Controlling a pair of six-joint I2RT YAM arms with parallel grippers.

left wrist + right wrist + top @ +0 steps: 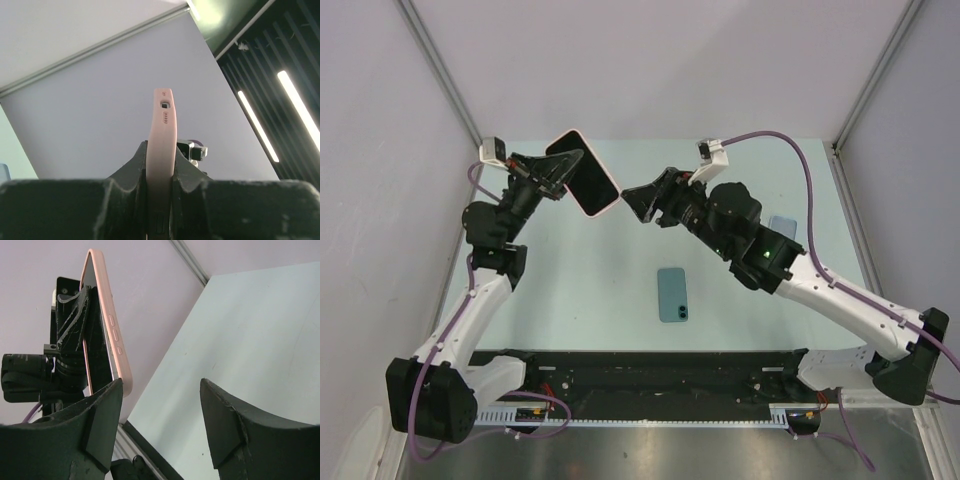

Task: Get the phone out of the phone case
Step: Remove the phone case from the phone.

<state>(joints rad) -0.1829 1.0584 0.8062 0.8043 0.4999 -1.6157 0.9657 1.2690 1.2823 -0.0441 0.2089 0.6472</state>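
Note:
A phone in a pink case (603,208) is held up in the air above the far left of the table, dark screen (586,175) facing the top camera. My left gripper (563,166) is shut on its upper left part. In the left wrist view the pink case (162,125) stands edge-on between the closed fingers (127,172). My right gripper (638,201) is open just right of the case's lower corner, not touching it. In the right wrist view the case (114,335) rises beside the left fingertip (107,405), with the gripper (161,383) partly open.
A teal phone-shaped object (672,294) lies flat on the pale green table (620,290) in the middle. A small blue-grey object (783,226) lies under the right arm. Grey walls enclose the table on three sides; a black rail (660,365) runs along the near edge.

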